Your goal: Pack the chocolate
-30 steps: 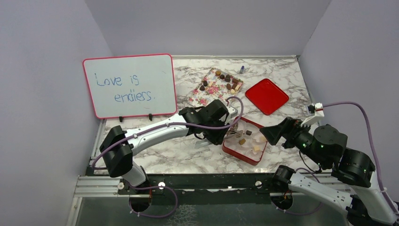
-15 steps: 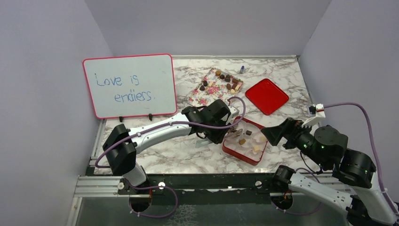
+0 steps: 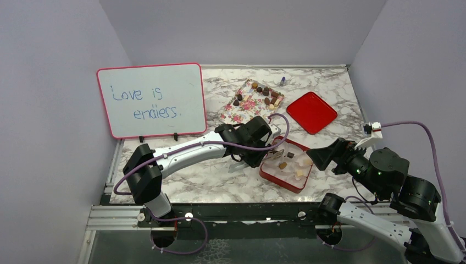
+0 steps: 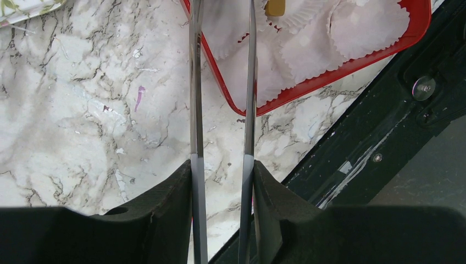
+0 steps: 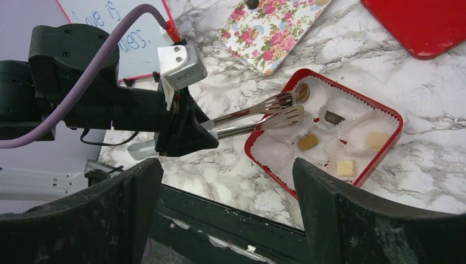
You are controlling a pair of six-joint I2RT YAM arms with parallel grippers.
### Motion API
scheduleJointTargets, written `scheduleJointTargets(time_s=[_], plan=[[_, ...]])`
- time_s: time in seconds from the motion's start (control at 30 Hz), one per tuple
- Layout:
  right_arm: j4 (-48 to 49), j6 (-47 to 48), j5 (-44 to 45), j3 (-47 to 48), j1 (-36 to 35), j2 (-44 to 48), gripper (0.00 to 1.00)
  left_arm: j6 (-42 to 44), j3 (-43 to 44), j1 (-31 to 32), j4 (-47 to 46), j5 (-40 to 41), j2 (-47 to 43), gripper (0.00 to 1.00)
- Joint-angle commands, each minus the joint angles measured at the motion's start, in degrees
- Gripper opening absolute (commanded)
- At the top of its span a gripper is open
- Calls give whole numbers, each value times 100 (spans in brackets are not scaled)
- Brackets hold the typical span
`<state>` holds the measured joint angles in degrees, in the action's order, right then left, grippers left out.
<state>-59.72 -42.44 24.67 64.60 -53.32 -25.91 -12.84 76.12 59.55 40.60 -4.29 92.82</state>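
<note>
Tongs (image 5: 258, 114) clamped in left tool (image 3: 257, 149), w/ round brown choc (image 5: 301, 92) lying loose by the open tips, right at corner cup of red box (image 5: 399, 124). Few more chocs (image 5: 308, 142) sitting in cups, others on floral tray (image 3: 242, 110). Right tool (image 3: 320, 157) wide open, just beside box high above the tabletop (image 3: 220, 184).

A: What can be read here?
B: One sign only; the whiteboard (image 3: 151, 99), red-framed, standing at the worktop's (image 3: 329, 82) left; blue handwriting, "Love is" above "endless."
A: And from the right wrist?
B: The same words, partly cut off.
</note>
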Motion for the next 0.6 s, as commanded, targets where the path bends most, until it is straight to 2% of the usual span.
scheduleJointTargets(time_s=[0.0,0.57], plan=[[17,-28,120,9,-42,17,94,55,216,22,122,256,-102,39],[-74,37,-28,215,-45,-21,94,-44,342,30,277,123,-180,43]])
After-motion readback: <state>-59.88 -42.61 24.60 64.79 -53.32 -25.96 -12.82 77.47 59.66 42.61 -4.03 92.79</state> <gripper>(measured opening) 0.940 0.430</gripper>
